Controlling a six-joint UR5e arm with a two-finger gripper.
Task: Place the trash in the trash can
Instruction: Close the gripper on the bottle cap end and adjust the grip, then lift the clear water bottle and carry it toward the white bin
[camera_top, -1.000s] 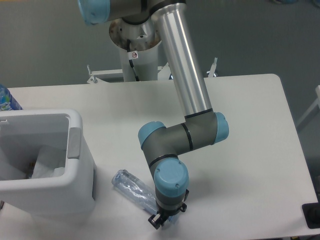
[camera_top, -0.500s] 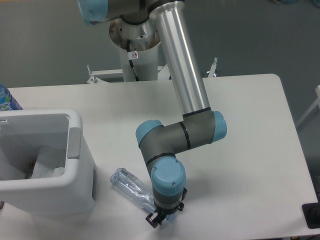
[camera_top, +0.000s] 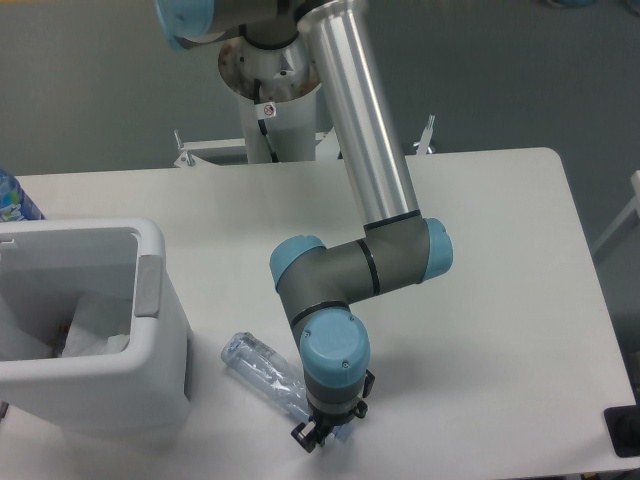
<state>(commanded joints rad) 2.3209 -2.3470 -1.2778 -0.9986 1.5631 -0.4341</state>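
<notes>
A clear plastic water bottle lies on the white table near the front edge, tilted from upper left to lower right; its label is not visible. My gripper points down at the bottle's right end, mostly hidden under the blue wrist cap; its fingers look closed around the bottle's end. The white trash can with a grey oblong patch stands at the left, close to the bottle's other end. Something pale lies inside it. The small clear cup is not in view.
A bottle with a blue and green label peeks in at the left edge behind the trash can. The arm's base column stands at the table's back. A dark object sits at the front right corner.
The wrist and gripper have hardly moved, and the bottle lies almost where it was.
</notes>
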